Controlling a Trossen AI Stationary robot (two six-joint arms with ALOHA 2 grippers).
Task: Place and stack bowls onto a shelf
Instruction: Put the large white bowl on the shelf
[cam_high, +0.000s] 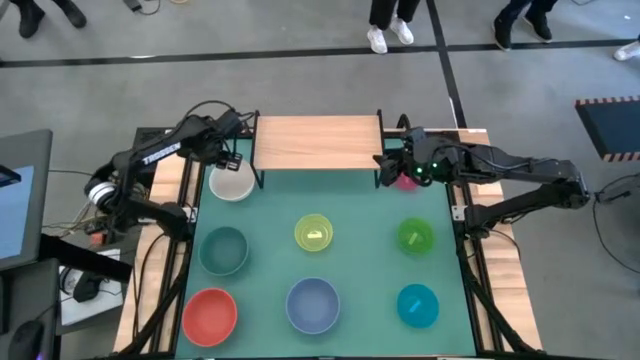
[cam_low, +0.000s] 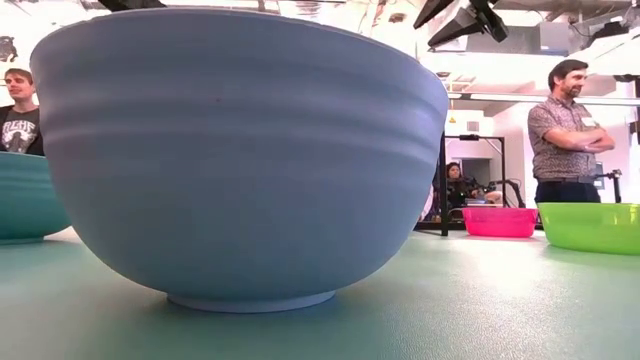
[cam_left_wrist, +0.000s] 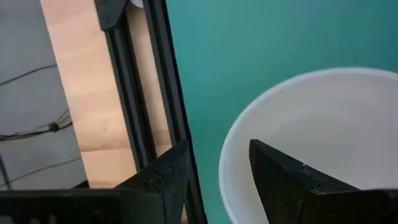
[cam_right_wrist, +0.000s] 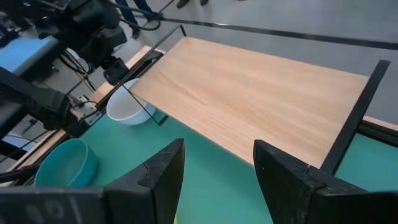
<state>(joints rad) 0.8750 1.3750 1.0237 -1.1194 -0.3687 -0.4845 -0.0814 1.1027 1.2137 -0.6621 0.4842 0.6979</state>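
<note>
White bowl (cam_high: 231, 183) sits at the shelf's (cam_high: 318, 141) left front leg. My left gripper (cam_left_wrist: 214, 171) is above its rim, neither finger inside, jaws open, nothing gripped. Right gripper (cam_high: 388, 165) is open over the pink bowl (cam_high: 407, 180), empty. Shelf lies just right of left gripper.

My fingers (cam_left_wrist: 280, 180) were matt black, like my arms, and the mat (cam_high: 360, 210) under me was plain teal green with a pale wood border. At the top centre of the high view the shelf (cam_high: 318, 140) showed light wood grain on black legs. The bowls were white (cam_high: 231, 183), dark teal (cam_high: 222, 250), red (cam_high: 210, 314), periwinkle (cam_high: 313, 304), yellow (cam_high: 314, 233), green (cam_high: 416, 237), cyan (cam_high: 417, 305) and pink (cam_low: 499, 221).
</note>
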